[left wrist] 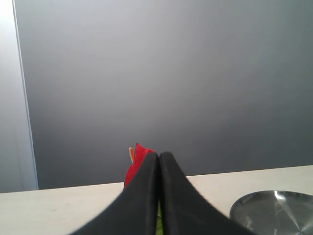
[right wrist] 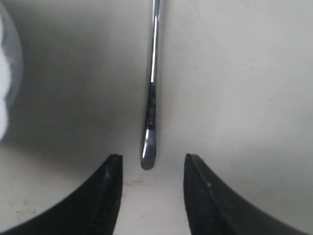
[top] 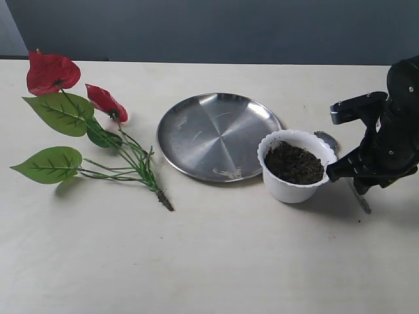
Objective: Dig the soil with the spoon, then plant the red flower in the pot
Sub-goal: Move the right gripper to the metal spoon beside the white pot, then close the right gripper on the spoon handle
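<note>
The spoon (top: 357,193) lies flat on the table near its right edge, just behind and beside the pot (top: 294,171), its bowl peeking out past the pot's far rim and its thin handle running toward the near side. In the right wrist view the handle (right wrist: 151,98) ends level with the tips of the right gripper (right wrist: 149,164), whose black fingers (right wrist: 110,176) are spread apart on either side of it without touching the metal. The pot, white with a scalloped rim, stands upright and holds the soil (top: 293,163), dark and crumbly, almost up to the rim. Touching or nearly touching the pot on its left sits a round steel plate (top: 216,134) around mid-table. The red flower (top: 85,124) lies on its side toward the left edge, blooms pointing to the far left corner, stem base toward the middle. The left gripper (left wrist: 159,159) is pressed closed with nothing between its fingers; a red bloom (left wrist: 137,159) shows just beyond it. The table (top: 209,261) is a pale cream matte surface, and a plain grey-blue wall (top: 229,29) stands behind its far edge.
</note>
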Available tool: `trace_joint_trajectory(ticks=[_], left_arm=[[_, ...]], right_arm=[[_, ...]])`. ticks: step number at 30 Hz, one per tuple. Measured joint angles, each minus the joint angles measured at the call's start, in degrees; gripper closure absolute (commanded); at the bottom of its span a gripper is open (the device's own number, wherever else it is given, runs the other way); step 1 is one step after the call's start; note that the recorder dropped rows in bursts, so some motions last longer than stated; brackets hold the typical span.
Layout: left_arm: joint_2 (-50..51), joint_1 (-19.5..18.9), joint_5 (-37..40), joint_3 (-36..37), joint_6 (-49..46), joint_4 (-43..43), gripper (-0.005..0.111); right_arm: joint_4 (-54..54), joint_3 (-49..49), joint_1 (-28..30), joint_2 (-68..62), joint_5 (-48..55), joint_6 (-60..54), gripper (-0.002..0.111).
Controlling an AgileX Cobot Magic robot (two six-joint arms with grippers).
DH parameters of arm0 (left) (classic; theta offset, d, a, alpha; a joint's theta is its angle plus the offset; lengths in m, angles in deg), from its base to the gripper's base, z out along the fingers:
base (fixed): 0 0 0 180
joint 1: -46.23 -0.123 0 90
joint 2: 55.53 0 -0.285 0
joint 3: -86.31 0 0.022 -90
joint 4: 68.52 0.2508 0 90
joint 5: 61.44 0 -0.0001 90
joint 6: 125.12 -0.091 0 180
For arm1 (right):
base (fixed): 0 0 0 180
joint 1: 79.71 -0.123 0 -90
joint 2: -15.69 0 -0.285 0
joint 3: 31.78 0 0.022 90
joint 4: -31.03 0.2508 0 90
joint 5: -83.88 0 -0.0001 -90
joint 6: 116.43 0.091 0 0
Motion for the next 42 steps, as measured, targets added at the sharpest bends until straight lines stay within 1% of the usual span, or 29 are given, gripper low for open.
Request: trace_joint_trajectory(ticks=[11,16,33,42], left_arm=[[0.00,0.00,0.00,0.00,0.00,0.00,0.106],[0.00,0.00,0.00,0.00,0.00,0.00,0.106],[0.00,0.00,0.00,0.00,0.00,0.00,0.106],[0.00,0.00,0.00,0.00,0.00,0.00,0.106]], right_arm=[[-1.46,0.20,0.00,-8.07,-1.75,-0.01,0.069],[-1.84,0.20,0.00,-8.63,-1.86,-0.01,0.069],[-0.90,0.09,-0.11,-0.43,-0.44,0.16,0.069],[-0.44,0.09,-0.11,0.23,-0.99,0.02,0.069]])
